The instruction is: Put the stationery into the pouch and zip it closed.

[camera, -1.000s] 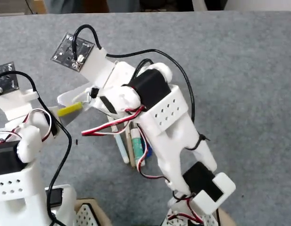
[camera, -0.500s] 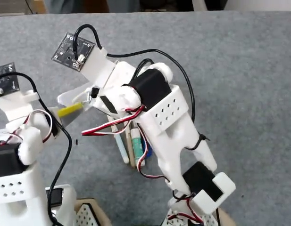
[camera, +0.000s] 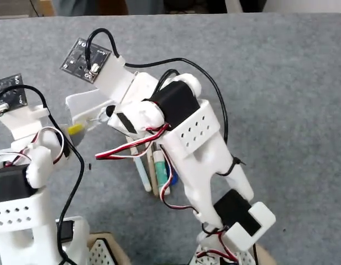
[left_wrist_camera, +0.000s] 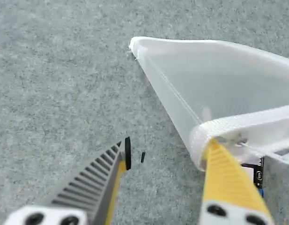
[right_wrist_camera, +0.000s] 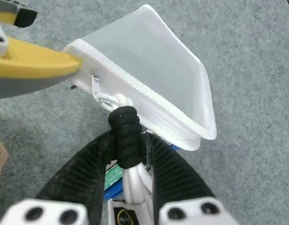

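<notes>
The translucent white pouch (camera: 84,106) stands raised off the grey mat between the two arms. My right gripper (right_wrist_camera: 129,137) is shut on the black cord zipper pull (right_wrist_camera: 126,123) at the pouch's (right_wrist_camera: 149,79) zipper edge. My left gripper (left_wrist_camera: 168,150) is open, jaws wide apart. Its yellow finger (left_wrist_camera: 224,176) touches the zipper-end corner of the pouch (left_wrist_camera: 219,84), and the other finger is clear of it over the mat. That yellow finger (camera: 75,129) shows just below the pouch in the high view. Several pens (camera: 150,168) lie on the mat under the right arm.
The grey mat (camera: 281,83) covers the table, with open room to the right and at the back. The right arm's body (camera: 198,143) hangs over the pens. A small dark speck (left_wrist_camera: 143,156) lies on the mat near the left gripper.
The left arm has moved a little toward the pouch, and the pouch's edge now covers part of its yellow finger. The pouch now stands higher and more upright. The right arm has kept still.
</notes>
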You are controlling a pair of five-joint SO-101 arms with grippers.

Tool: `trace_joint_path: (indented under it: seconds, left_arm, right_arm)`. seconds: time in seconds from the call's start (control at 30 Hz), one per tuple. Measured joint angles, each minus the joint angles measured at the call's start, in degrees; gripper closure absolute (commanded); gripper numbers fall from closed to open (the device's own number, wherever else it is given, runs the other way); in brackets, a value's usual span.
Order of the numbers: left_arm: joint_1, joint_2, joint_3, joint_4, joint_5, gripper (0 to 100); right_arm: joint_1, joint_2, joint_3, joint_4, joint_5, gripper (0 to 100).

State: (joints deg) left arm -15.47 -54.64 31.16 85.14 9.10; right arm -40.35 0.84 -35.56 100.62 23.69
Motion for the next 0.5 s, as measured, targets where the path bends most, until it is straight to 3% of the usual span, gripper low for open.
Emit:
trace_joint_path:
  seconds: [0.1,0.3,0.5]
  left_arm:
    - [0.0,0.0,0.0,0.0,0.0,77]
    - [0.0,0.1,0.1,-0.2,-1.8,98]
    - [0.1,0.4,0.1,-0.5,-2.5,97]
  right_arm:
    - [0.0,0.0,0.0,0.0,-0.3,98.6]
    - [-0.1,0.0,0.0,0.0,-0.3,98.6]
    - [-0.1,0.0,0.0,0.0,-0.4,98.6]
